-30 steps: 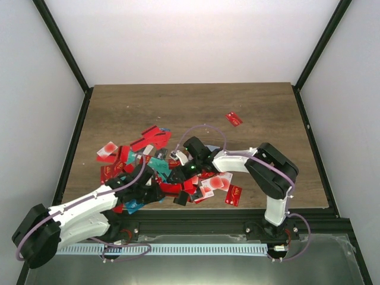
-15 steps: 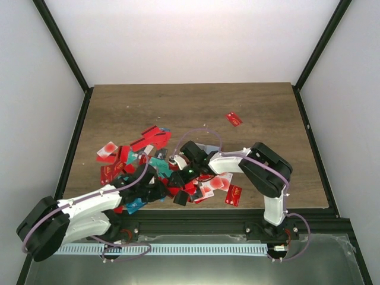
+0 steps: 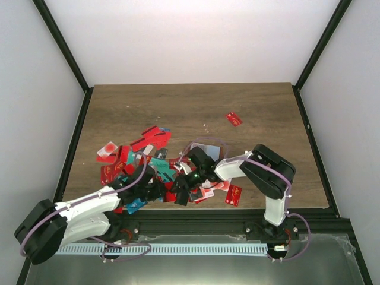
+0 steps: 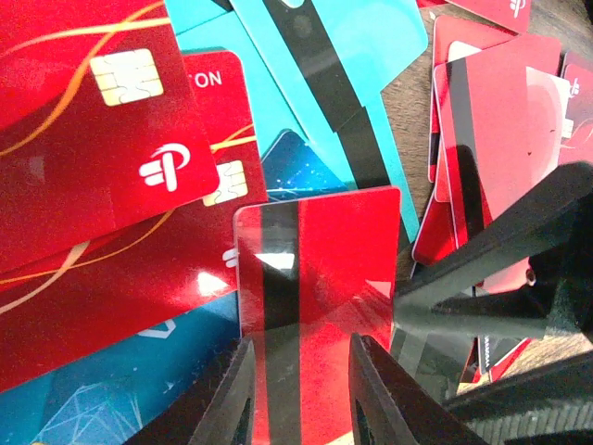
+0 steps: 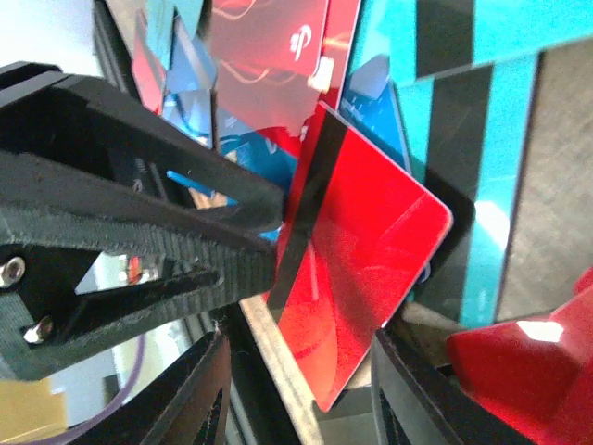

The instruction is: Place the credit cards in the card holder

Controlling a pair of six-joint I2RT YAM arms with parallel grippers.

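Left gripper part open around 1 thin red plastic card with black stripe, down in the heap of mostly red and teal credit cards on brown wooden table. Right gripper straddles the same card; cannot tell whether it grips. Flat card holder, pale blue face up, lies just behind right wrist.

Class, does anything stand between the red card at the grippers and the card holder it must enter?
Yes. The right arm's wrist hangs over the straight path between the red card and what looks like the open card holder, lying just beyond it.
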